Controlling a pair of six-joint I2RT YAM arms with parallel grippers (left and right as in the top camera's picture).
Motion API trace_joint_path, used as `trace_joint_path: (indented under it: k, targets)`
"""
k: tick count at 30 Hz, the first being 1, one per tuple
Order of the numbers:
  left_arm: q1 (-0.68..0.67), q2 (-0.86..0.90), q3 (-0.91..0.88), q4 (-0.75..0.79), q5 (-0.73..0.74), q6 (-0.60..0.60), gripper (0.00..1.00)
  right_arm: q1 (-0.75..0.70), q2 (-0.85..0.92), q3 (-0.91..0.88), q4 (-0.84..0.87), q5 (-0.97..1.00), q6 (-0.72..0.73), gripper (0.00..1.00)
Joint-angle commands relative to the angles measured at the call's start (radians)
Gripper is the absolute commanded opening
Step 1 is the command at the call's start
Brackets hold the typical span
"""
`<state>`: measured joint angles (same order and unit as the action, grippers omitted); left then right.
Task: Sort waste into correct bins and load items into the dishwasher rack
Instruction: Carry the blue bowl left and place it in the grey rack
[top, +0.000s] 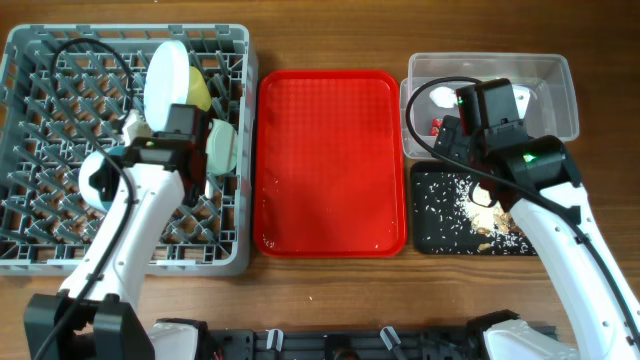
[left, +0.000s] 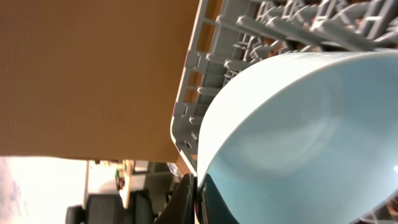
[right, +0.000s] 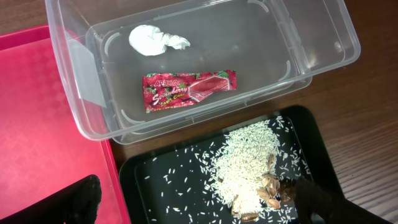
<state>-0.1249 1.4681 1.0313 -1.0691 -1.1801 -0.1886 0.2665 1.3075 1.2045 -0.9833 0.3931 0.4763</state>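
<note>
In the left wrist view my left gripper (left: 198, 200) is shut on the rim of a pale bowl (left: 305, 137), which is held at the left-middle of the grey dishwasher rack (top: 40, 120). Overhead, the bowl (top: 222, 148) is beside the left gripper (top: 203, 150). A pale plate (top: 168, 75) and a yellow cup (top: 202, 92) stand among the pegs behind it. My right gripper (right: 202, 205) hangs open over the black tray (right: 161, 193), which holds rice scraps (right: 245, 165). The clear tub (right: 323, 37) holds the white tissue (right: 155, 40) and the red wrapper (right: 188, 89).
A large red serving tray (top: 330, 160) lies between the rack and the two bins. The clear tub (top: 560, 100) is behind the black tray (top: 440, 230) at the right. Bare wooden table runs along the front edge.
</note>
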Motion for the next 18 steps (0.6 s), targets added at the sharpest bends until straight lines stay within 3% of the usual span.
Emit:
trace_joint_path:
  k: [1,5,8,11,14,18]
  targets:
    - [-0.105,0.013,-0.001,-0.001,0.017,-0.025,0.04,-0.003,0.011,-0.001,0.003,-0.002,-0.005,1.00]
    - [-0.228,0.013,-0.001,-0.044,0.100,-0.029,0.07,-0.003,0.011,-0.001,0.003,-0.002,-0.005,1.00]
    - [-0.331,0.013,-0.001,-0.065,0.322,-0.030,0.30,-0.003,0.011,-0.001,0.003,-0.002,-0.005,1.00]
    - [-0.405,0.005,0.011,-0.080,0.369,-0.087,0.52,-0.003,0.011,-0.001,0.003,-0.002,-0.005,1.00]
    - [-0.422,-0.029,0.101,-0.108,0.409,-0.090,0.60,-0.003,0.011,-0.001,0.003,-0.002,-0.005,1.00]
    - [-0.328,-0.107,0.343,-0.071,0.738,-0.089,0.74,-0.003,0.011,-0.001,0.003,-0.002,-0.005,1.00]
